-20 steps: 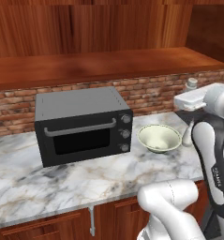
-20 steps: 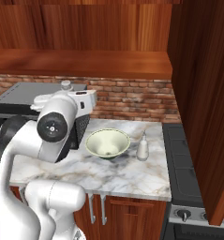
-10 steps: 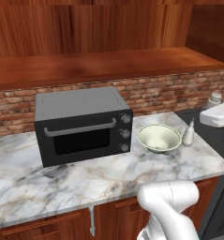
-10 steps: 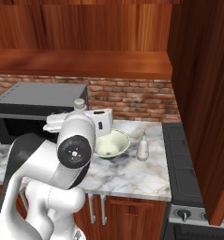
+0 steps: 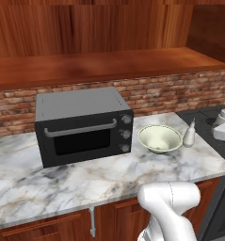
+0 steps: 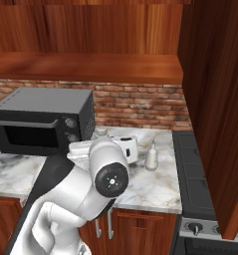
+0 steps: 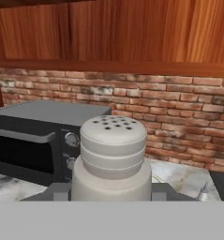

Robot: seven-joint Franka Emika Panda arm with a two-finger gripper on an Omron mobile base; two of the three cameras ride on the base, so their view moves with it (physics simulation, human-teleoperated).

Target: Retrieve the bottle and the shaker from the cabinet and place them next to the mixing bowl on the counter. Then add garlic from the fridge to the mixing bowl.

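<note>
Shaker [image 7: 113, 159] gripped; bowl [image 5: 159, 138] between toaster oven [image 5: 83, 124], bottle [image 5: 189, 134]

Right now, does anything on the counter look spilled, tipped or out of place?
Nothing stands out. The bottle stands upright beside the mixing bowl, which sits level by the toaster oven. The shaker is upright in the gripper, off the counter.

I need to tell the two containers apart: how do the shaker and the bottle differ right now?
The shaker is squat, with a flat perforated cap; the bottle tapers to a narrow neck. The shaker sits gripped in the hand above the counter; the bottle stands free on the counter beside the mixing bowl. Both are whitish and upright.
</note>
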